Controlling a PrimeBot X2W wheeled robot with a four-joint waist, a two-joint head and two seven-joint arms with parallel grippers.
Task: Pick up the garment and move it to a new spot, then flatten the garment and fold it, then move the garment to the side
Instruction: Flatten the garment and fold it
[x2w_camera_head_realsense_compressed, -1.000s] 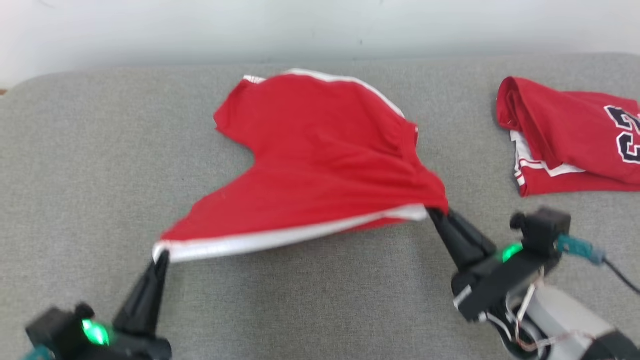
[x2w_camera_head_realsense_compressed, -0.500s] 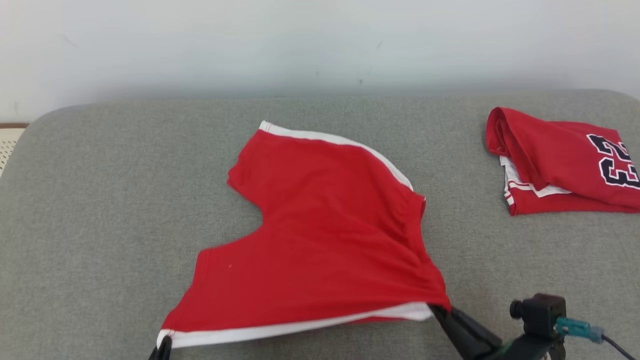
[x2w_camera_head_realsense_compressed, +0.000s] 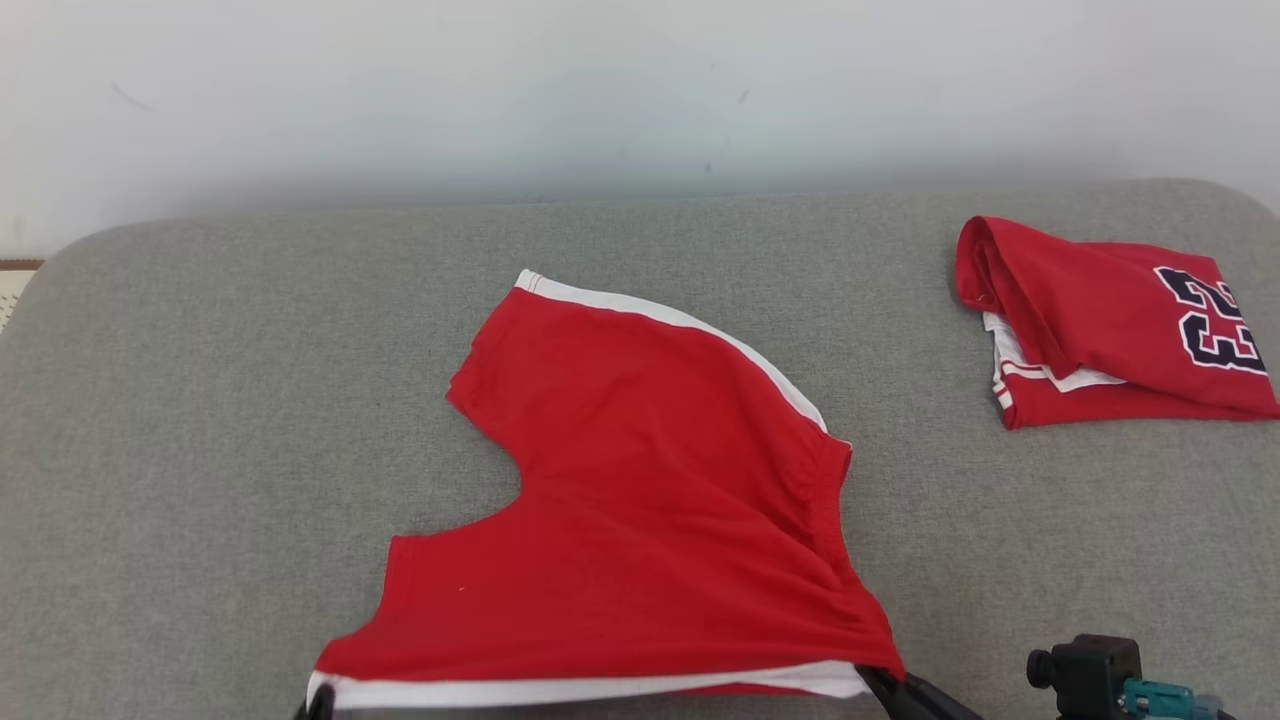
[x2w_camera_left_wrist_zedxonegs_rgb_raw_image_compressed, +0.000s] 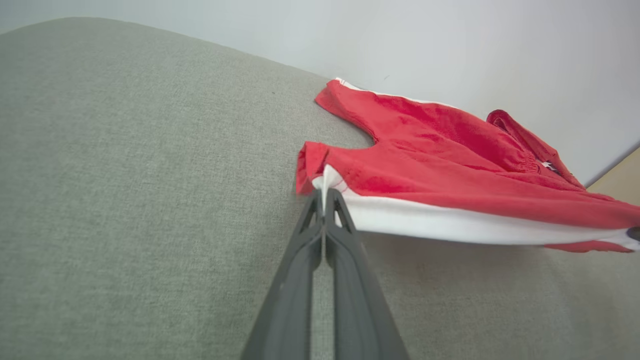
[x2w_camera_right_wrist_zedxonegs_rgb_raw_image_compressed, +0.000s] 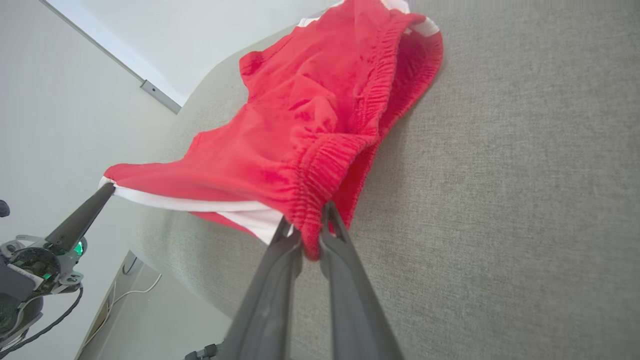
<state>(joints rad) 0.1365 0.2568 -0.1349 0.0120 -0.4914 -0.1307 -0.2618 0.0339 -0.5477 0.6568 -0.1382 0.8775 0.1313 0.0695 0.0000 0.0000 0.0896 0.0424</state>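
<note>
The garment (x2w_camera_head_realsense_compressed: 640, 510) is a pair of red shorts with white side stripes, spread over the middle of the grey cushion (x2w_camera_head_realsense_compressed: 200, 420). Its near edge is lifted and stretched between both grippers. My left gripper (x2w_camera_left_wrist_zedxonegs_rgb_raw_image_compressed: 324, 196) is shut on the white-trimmed corner at the lower left (x2w_camera_head_realsense_compressed: 322, 700). My right gripper (x2w_camera_right_wrist_zedxonegs_rgb_raw_image_compressed: 312, 232) is shut on the bunched elastic waistband of the garment (x2w_camera_right_wrist_zedxonegs_rgb_raw_image_compressed: 320, 165), at the lower right in the head view (x2w_camera_head_realsense_compressed: 880, 685). The far leg of the shorts rests on the cushion.
A folded red jersey (x2w_camera_head_realsense_compressed: 1110, 320) with dark numbers lies at the far right of the cushion. A pale wall (x2w_camera_head_realsense_compressed: 600, 90) runs behind the cushion's back edge. Bare grey fabric stretches to the left of the shorts. In the right wrist view the cushion's edge drops to the floor (x2w_camera_right_wrist_zedxonegs_rgb_raw_image_compressed: 145, 310).
The head camera has tilted up, so both grippers have slid toward the bottom edge. The shorts now lie lower and flatter on the cushion, still held at both corners.
</note>
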